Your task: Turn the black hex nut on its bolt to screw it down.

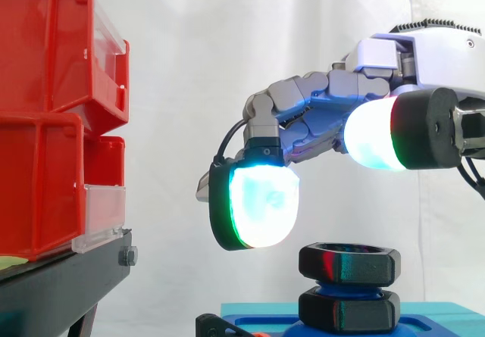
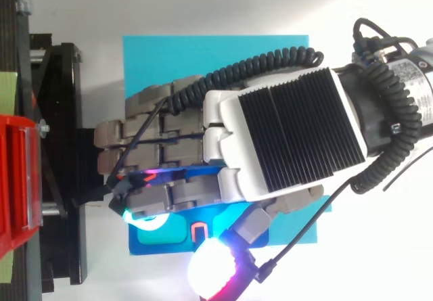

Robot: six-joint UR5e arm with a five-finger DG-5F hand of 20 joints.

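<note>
The black hex nut (image 1: 348,263) sat high on its blue bolt (image 1: 342,285), with a stretch of thread bare beneath it; a second black nut (image 1: 348,310) lay lower down against the blue base (image 1: 432,314), which stood on the counter. The hand (image 1: 318,110) hovered over the nut with its fingers curled down and nothing in them. One glowing finger pad (image 1: 261,201) hung at about ten o'clock from the nut, near it but apart; the thumb pad (image 1: 375,136) stood off at about one o'clock, well above. From above, the hand (image 2: 284,132) lay across the cyan plate (image 2: 216,57), reaching toward nine o'clock, where the red bins (image 1: 45,110) sat on the black stand (image 1: 61,276).

The nut looked rigid, light and smooth, probably printed plastic; its flat sides seemed the fair place to take hold, one pad on each of two opposite flats, since the corners would likely slip under soft pads. It should turn freely until it meets the lower nut; a grip too high might tilt it on the thread; pressing hard seemed needless, as the bolt is fixed in its base and would not shift.
</note>
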